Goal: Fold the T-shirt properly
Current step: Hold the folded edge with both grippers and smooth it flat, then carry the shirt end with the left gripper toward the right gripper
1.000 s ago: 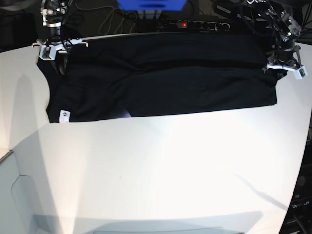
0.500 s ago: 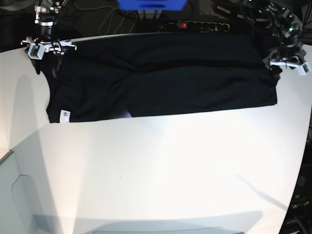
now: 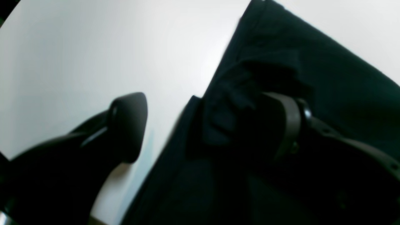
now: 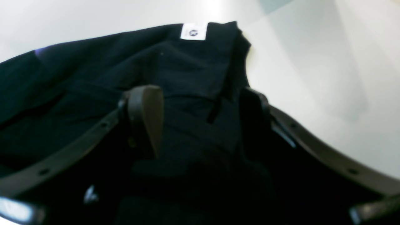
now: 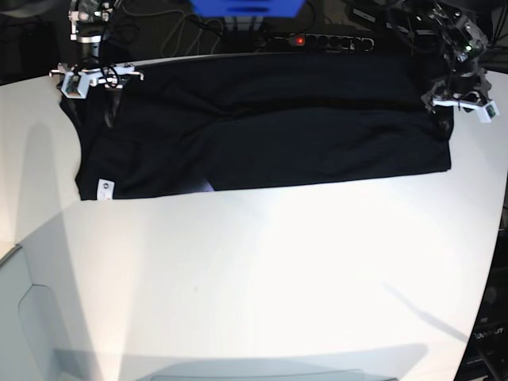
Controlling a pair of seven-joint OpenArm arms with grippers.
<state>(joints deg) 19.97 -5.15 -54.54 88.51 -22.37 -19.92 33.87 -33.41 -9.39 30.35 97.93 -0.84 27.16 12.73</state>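
shirt (image 5: 262, 131) flat at far edge of white surface (image 5: 262, 278), long axis left-right, tag (image 5: 103, 188) at near corner | right fingers (image 4: 200, 122) wide, straddling cloth at tag end | left fingers (image 3: 206, 125) wide, over opposite end edge | each arm nearest its own end

One large black cloth T-shirt (image 5: 262, 127) lies on one white table (image 5: 262, 278). It carries one small white label tag (image 5: 103, 188). Two robot grippers show: the left gripper (image 5: 459, 101), the right gripper (image 5: 94, 75). One black power strip (image 5: 321, 40) sits behind.
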